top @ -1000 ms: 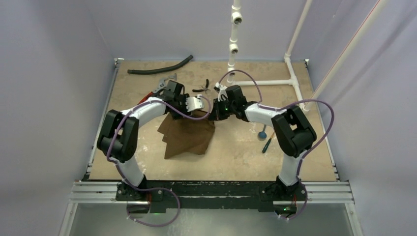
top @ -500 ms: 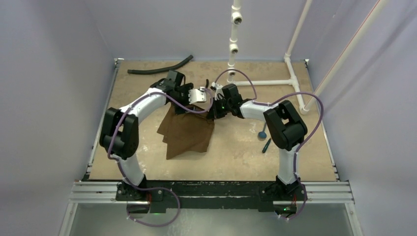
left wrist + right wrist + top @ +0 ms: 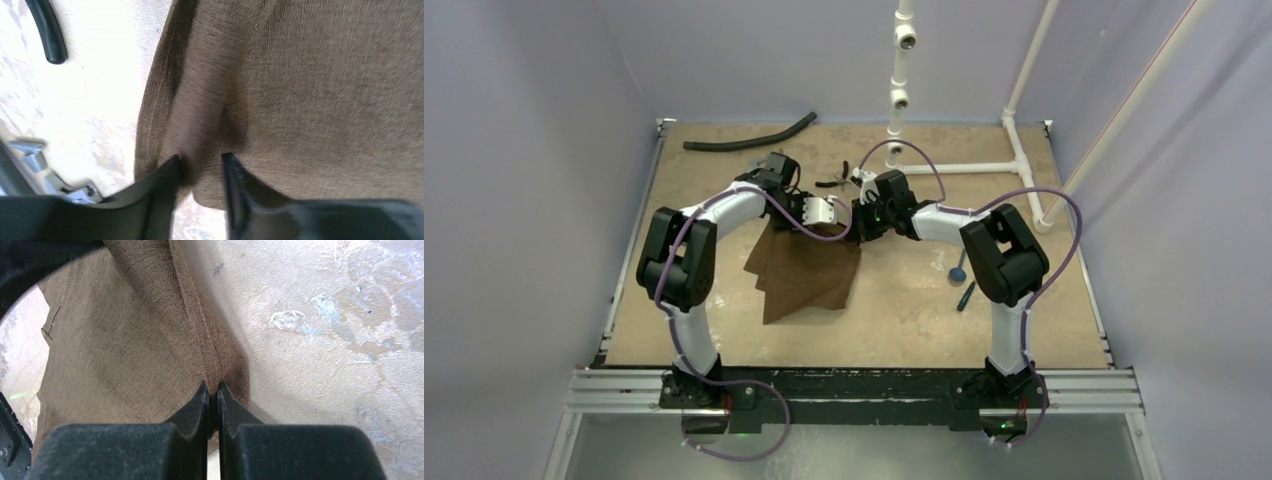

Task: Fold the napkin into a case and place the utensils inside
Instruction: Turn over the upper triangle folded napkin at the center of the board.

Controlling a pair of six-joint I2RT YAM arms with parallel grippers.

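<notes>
Between left tool tips, bunched fold of napkin, not yet pinched, right tool pressed together on napkin's edge seam, both at cloth's far side, rest of napkin draped nearward onto tabletop, utensils well right of right tool, clear of cloth.

The table is a tan, mottled board with pale worn patches. Plain lavender walls enclose its left, far and right sides. White pipes cross the table's far right corner, and one rises out of view. An aluminium rail runs along its near edge, with what seems a grey ledge below. The light is soft and even.
</notes>
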